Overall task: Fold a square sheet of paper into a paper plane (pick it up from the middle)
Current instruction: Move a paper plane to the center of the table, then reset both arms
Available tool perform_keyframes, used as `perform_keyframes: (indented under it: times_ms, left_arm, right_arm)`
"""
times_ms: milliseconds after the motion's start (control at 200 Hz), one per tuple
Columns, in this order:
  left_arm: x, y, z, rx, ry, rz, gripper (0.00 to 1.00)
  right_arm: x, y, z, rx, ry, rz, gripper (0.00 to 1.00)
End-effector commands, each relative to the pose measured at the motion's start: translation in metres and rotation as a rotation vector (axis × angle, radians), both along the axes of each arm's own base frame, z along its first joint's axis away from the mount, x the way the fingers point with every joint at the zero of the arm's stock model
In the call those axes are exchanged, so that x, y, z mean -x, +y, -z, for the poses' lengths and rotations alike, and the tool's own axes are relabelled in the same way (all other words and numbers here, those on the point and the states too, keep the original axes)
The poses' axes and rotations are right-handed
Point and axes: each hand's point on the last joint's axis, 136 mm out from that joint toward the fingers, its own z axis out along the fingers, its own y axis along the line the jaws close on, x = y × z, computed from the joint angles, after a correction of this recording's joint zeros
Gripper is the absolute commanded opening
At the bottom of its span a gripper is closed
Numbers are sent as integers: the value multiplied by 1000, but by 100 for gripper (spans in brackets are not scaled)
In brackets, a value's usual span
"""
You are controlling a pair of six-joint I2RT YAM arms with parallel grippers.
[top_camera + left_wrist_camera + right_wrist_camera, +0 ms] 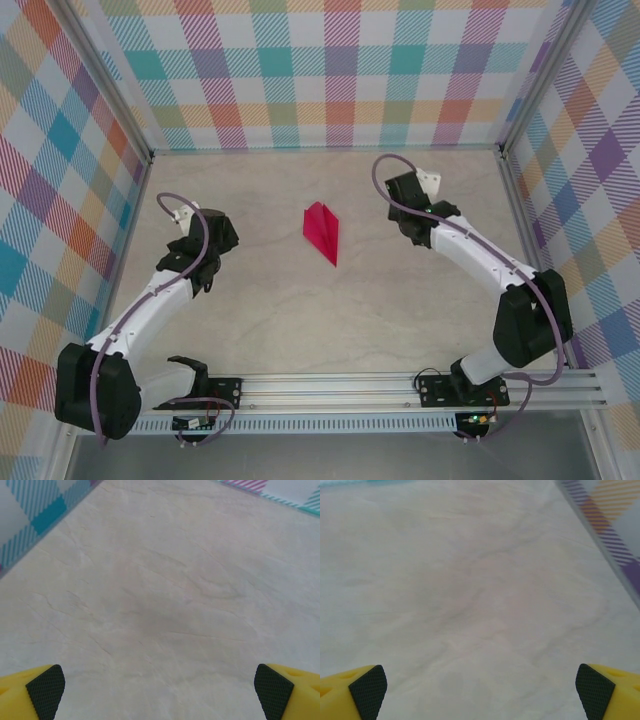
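Paper plane (322, 231) lying free, left end effector (159, 692) gaping, right end effector (481, 692) gaping

Pale marbled table (250, 310) — plaid walls (340, 70) on three sides, metal rail (350, 385) at near edge.

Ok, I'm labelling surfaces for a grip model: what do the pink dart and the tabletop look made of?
The paper plane: thin matte magenta paper, judging by its sharp creases. The table: smooth beige surface with faint marble-like veining; laminate or stone, I cannot tell.
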Motion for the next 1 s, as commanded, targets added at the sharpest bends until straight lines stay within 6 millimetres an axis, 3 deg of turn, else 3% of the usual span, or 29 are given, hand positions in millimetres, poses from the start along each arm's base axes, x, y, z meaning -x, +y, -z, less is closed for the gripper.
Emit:
perform_keyframes:
  times_ms: [0, 80, 140, 325, 485, 815, 995]
  left_arm:
    - [-8, 24, 5, -67, -15, -15, 100]
    - [-10, 31, 25, -79, 8, -3, 100]
    - [-13, 29, 37, -103, -1, 39, 100]
    - [-18, 10, 53, -95, -98, 212, 100]
    - [-25, 0, 56, -83, -170, 297, 100]
    - [-47, -8, 53, -43, -272, 375, 100]
    - [-58, -7, 78, -20, -238, 371, 100]
  right_arm:
    - [5, -51, -7, 74, -134, 138, 100]
    - [15, -76, 11, 86, -143, 161, 100]
    - [18, -83, 26, 97, -114, 129, 100]
    - [16, -76, 50, 81, -157, 2, 100]
    - [6, -57, 54, -13, -282, -154, 100]
    - [5, -53, 58, -93, -335, -256, 100]
    - [4, -61, 60, -100, -342, -254, 100]
